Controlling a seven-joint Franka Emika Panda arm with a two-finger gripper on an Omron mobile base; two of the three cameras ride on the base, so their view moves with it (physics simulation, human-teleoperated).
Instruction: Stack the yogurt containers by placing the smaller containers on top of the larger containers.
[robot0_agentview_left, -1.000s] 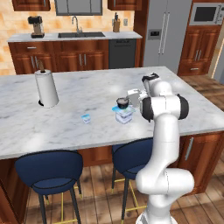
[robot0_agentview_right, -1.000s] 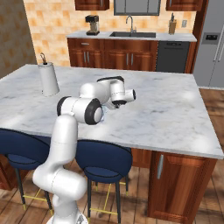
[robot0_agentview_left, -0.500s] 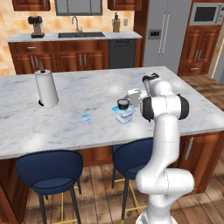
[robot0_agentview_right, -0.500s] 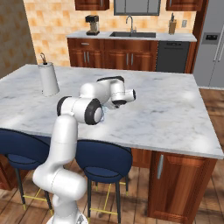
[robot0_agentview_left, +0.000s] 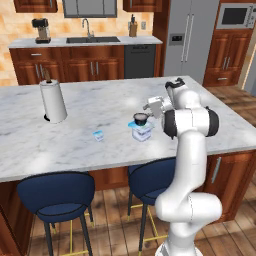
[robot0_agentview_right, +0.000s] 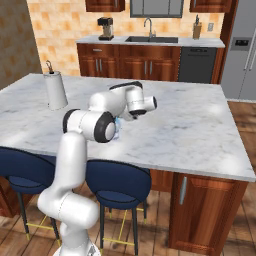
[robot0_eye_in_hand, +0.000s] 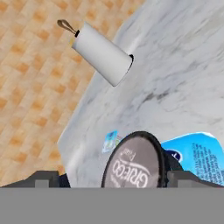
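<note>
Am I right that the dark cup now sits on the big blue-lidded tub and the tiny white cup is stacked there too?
Not quite. The dark cup does sit on the tub, but the tiny white cup stands alone on the counter, left of the tub in the left base view.

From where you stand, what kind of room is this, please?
A home kitchen, rendered: a marble island counter with blue stools, a sink in wooden cabinets behind it, and a steel refrigerator.

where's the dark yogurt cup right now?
The dark cup sits on top of the blue-lidded tub on the marble island, right of the small white cup in the left base view. In the hand view it lies between the open jaws.
</note>
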